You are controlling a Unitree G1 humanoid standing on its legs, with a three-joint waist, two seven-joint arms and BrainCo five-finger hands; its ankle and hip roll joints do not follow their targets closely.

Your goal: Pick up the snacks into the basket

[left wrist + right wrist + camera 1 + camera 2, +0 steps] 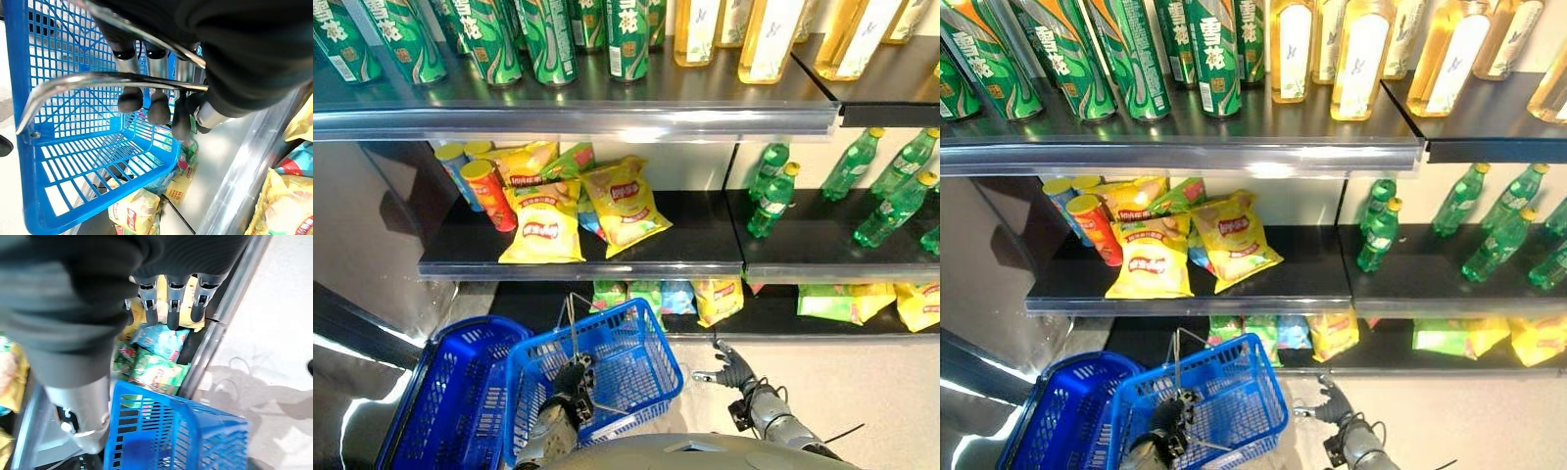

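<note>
Blue basket (pixel 607 367) held at six o'clock by its metal handle (pixel 112 81), left hand (pixel 574 380) fingers (pixel 130 100) curled round it, right hand (pixel 734 370) at five o'clock, fingers relaxed and empty, snack bags (pixel 625 201) lying on the middle shelf (pixel 582 262) at eleven o'clock.

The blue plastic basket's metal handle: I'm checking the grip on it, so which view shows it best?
The left wrist view: the metal handle runs under the left hand's curled fingers. Both eye views show the hand at thin wires above the blue plastic basket. The right wrist view shows just the basket's mesh.

The middle shelf (pixel 685 257) holds yellow snack bags (pixel 543 227) (canisters (pixel 489 193) alongside).
</note>
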